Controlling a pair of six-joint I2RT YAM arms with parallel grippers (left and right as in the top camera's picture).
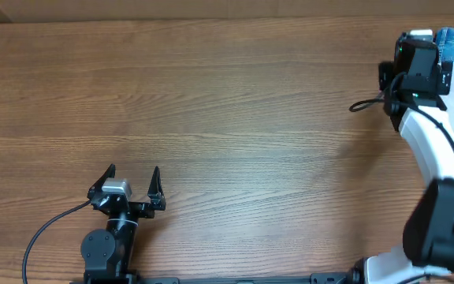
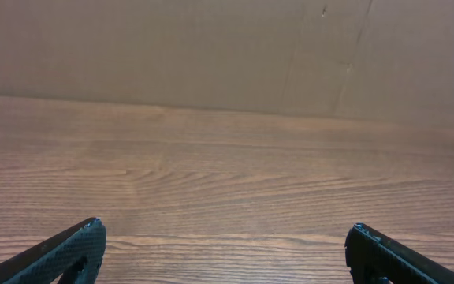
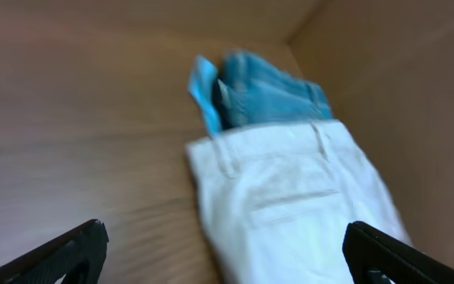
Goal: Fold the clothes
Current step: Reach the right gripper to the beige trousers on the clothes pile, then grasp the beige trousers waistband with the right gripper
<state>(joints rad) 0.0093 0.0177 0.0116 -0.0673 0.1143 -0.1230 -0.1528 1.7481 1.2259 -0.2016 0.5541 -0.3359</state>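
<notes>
R gripper (image 3: 225, 237): I read jaws wide apart, nothing held. Contact w/ cloth: none, though wrist view is blurred. Shorts (image 3: 290, 205) lie directly ahead of the tool, between its finger lines and biased toward the right-hand finger. Pocket side is up, waistband end farthest from the tool. Blue jeans (image 3: 266, 99) sit bunched just beyond the waistband, touching it. Cardboard wall (image 3: 385, 71) stands close on the tool's right. L gripper (image 1: 133, 175): jaws wide apart, empty, over bare table (image 1: 211, 102), well apart from the shorts.
</notes>
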